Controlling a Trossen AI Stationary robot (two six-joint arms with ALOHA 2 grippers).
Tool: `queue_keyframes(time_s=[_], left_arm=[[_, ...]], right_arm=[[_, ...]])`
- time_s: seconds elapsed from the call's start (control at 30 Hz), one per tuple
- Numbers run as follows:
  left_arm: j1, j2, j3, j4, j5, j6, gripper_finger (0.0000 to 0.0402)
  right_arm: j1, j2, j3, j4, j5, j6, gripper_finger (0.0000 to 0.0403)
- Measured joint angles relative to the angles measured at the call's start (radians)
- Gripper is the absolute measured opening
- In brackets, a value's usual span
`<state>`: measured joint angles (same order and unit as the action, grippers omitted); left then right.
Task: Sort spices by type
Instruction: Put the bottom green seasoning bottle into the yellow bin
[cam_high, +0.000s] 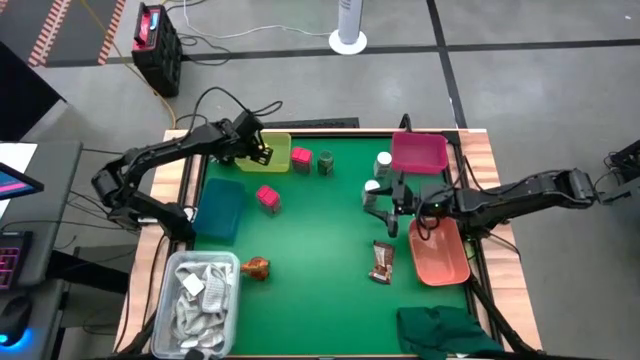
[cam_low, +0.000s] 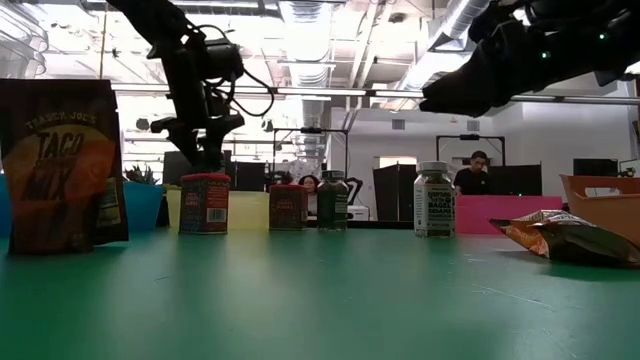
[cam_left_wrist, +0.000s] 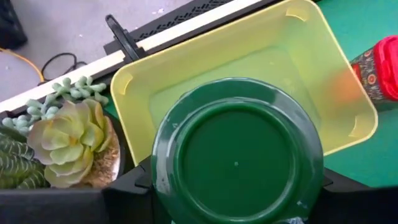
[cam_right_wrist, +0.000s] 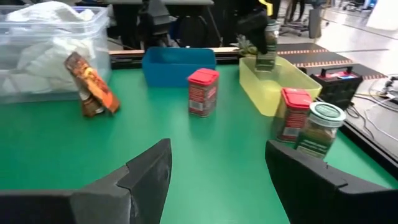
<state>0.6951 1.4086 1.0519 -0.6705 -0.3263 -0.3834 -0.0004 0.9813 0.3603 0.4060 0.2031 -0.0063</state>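
My left gripper (cam_high: 258, 152) is shut on a green-lidded jar (cam_left_wrist: 236, 155) and hangs over the yellow tray (cam_left_wrist: 323, 81) at the table's far left. A second green jar (cam_high: 325, 163) and a pink pack (cam_high: 301, 160) stand beside that tray. Another pink pack (cam_high: 268, 198) stands nearer the middle. Two white-capped bottles (cam_high: 383, 162) (cam_high: 372, 188) stand by the pink tray (cam_high: 418, 152). My right gripper (cam_high: 385, 212) is open just near of them, with nothing between its fingers. One brown sachet lies on the green mat and another stands upright. My left gripper pinches the green jar between its two fingers (cam_left_wrist: 130, 186), one on each side at the lid's rim (cam_left_wrist: 160, 180). The fingers slant down from above, and the lid faces up toward the wrist. The jar (cam_right_wrist: 266, 55) hangs clear above the yellow tray.
A blue tray (cam_high: 220, 208) sits at the left edge and an orange tray (cam_high: 438, 250) at the right. A clear tub of white rags (cam_high: 200, 300) stands near left, and a dark green cloth (cam_high: 445, 330) lies near right. A potted succulent (cam_left_wrist: 68, 137) stands beside the yellow tray.
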Motion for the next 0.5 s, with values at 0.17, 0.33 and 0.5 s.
queue_keyframes(time_s=[0.17, 0.33, 0.5], left_arm=[[-0.048, 0.000, 0.019, 0.002, -0.029, 0.000, 0.0192], [-0.077, 0.000, 0.086, 0.002, -0.044, 0.053, 0.0192], [-0.018, 0.005, 0.155, -0.013, 0.014, 0.187, 0.0192]], right_arm=[[0.025, 0.000, 0.000, -0.001, 0.000, -0.003, 0.0286], [0.033, 0.000, 0.000, 0.000, 0.000, -0.003, 0.0286], [0.033, 0.000, 0.000, 0.001, 0.000, -0.002, 0.0286]])
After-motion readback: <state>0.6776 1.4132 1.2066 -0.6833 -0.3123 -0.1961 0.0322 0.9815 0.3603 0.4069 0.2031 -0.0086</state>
